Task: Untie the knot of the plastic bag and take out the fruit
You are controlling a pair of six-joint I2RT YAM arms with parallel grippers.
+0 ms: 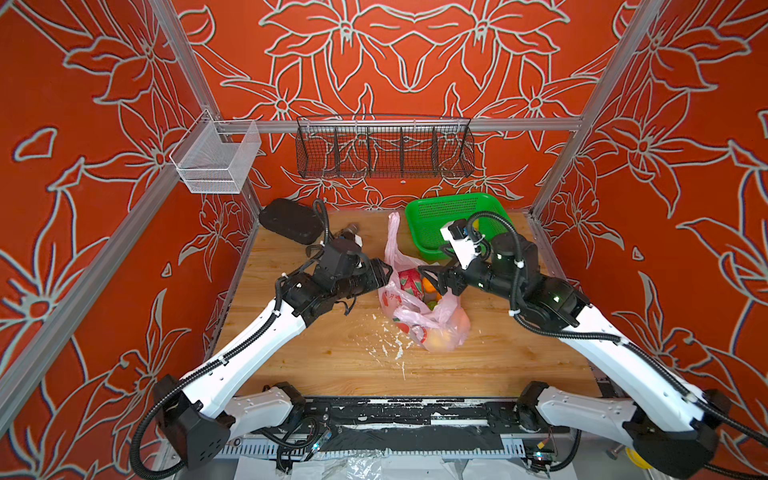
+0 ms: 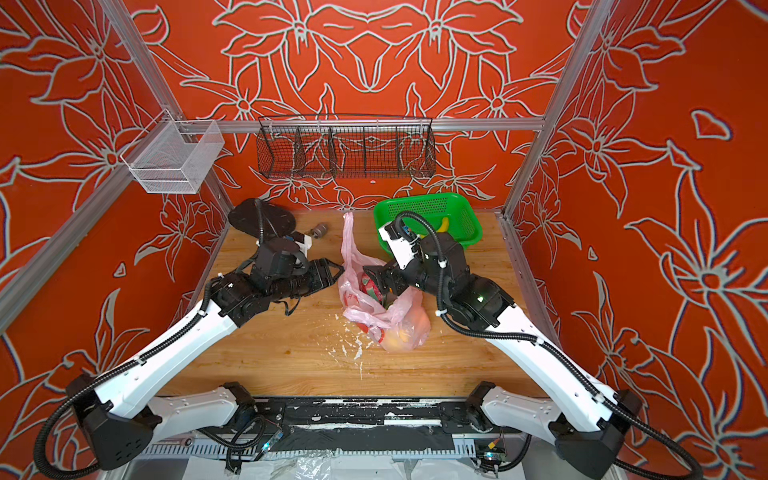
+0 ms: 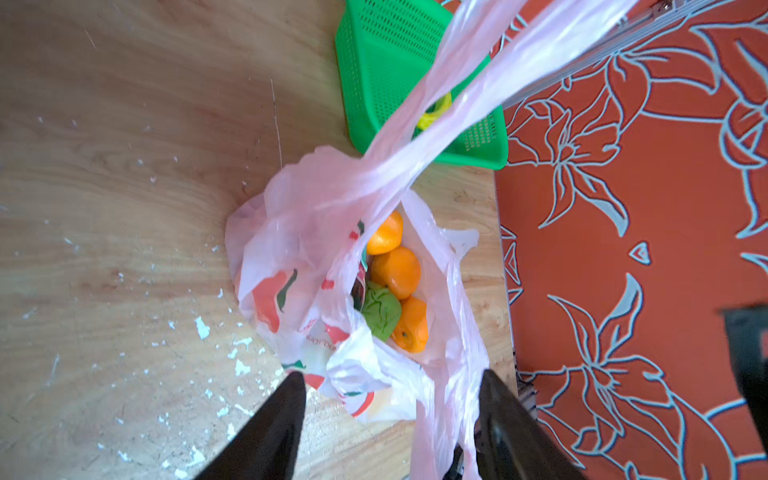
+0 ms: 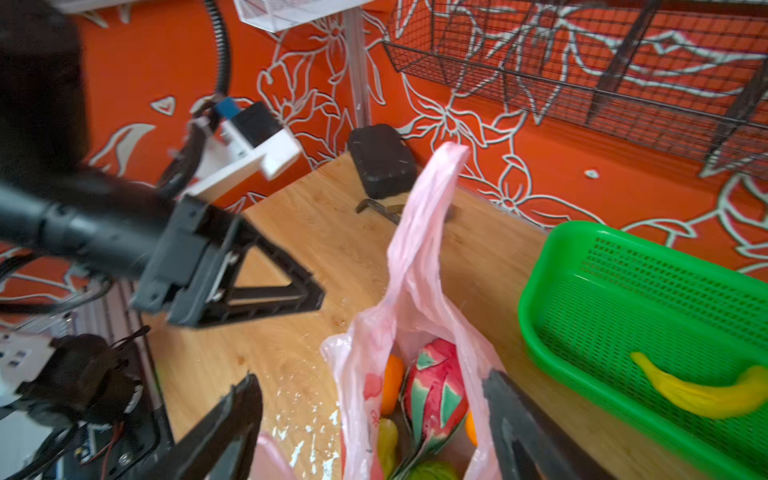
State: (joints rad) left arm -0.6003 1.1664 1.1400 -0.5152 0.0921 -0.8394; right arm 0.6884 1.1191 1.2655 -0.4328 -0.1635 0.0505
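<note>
Left wrist view: L fingers (image 3: 274, 432) spread wide, gripping nothing, tips just beside the plastic bag (image 3: 291, 257). R fingers (image 4: 519, 419) also wide apart, straddling its open mouth. Bag thin, pale pink, see-thru w/ red print. One handle loop (image 4: 424, 216) stands up. Fruit (image 3: 397, 270) inside: oranges, a green one, pink-green dragon fruit (image 4: 434, 388). Sits mid tabletop (image 1: 316, 361), just beside green basket (image 1: 453, 205) at far right corner.

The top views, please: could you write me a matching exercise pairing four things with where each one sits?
Things:
1. banana
2. dragon fruit
3. black wire rack
4. black case

Places:
a. inside the plastic bag
b. hanging on the back rail
c. in the green basket
d. far left corner of the table

Pairs: 1-c, 2-a, 3-b, 4-d
</note>
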